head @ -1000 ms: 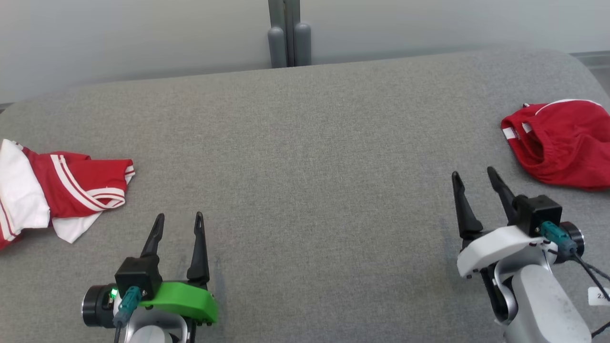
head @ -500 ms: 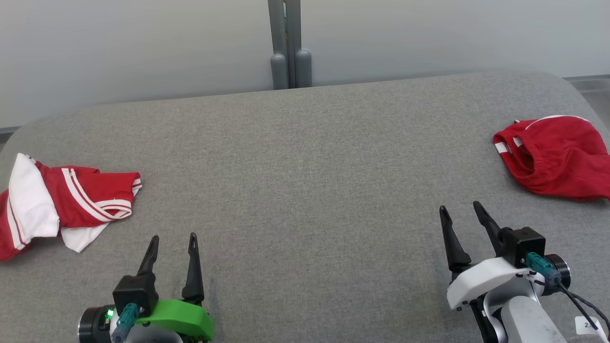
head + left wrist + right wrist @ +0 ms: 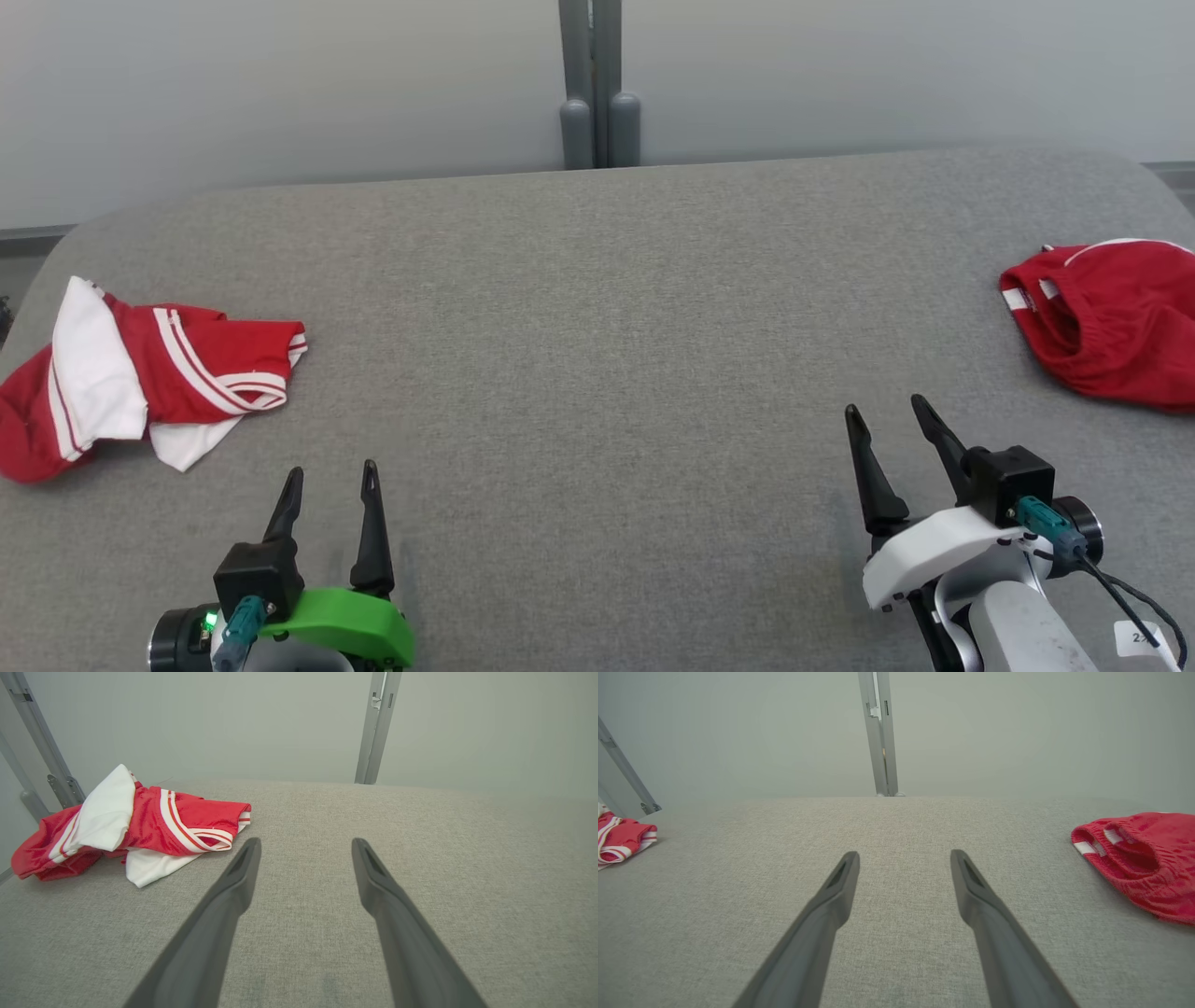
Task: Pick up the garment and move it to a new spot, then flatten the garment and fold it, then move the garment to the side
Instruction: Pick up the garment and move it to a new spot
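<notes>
While the left end effector [image 3: 333, 469] and right end effector [image 3: 885, 406] gape empty over the near edge of the bench [image 3: 597, 327], with the striped garment [image 3: 187, 359] bunched at its left end and the red garment [image 3: 1111, 327] at its right, a pinch may catch only one layer and drag it.

The left garment [image 3: 159, 373] lies at the left edge of the tabletop [image 3: 597, 308], the right garment [image 3: 1111, 327] at the right edge. The left pincer [image 3: 333, 469] and right pincer [image 3: 883, 404] sit near, between them. A post [image 3: 597, 121] stands behind.
</notes>
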### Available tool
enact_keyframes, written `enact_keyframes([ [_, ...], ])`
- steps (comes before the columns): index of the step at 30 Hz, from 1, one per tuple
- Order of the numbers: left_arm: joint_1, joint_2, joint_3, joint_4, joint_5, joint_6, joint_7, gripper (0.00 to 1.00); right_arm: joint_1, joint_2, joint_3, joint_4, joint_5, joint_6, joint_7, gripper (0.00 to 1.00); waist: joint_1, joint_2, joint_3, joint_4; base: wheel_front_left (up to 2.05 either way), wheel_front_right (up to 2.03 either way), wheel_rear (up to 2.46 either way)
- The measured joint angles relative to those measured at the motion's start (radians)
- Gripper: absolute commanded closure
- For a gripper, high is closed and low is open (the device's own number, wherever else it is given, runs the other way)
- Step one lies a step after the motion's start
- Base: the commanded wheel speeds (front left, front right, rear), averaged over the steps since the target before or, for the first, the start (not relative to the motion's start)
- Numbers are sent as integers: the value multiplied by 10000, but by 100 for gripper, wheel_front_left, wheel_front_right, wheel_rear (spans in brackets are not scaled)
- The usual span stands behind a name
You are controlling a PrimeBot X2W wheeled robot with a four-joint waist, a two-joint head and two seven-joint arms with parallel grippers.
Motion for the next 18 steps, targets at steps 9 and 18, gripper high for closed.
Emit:
enact_keyframes([
  [9, 6, -2, 251, 150, -12, 52, 0, 0, -61, 12, 600, -23, 92, 0, 0, 0, 0, 0, 41, 1309, 0, 0, 0],
  [18, 257, 2, 541, 316, -173, 169, 2, 0, -69, -17, 1325, 107, 282, 0, 0, 0, 0, 0, 90, 3126, 0, 0, 0],
])
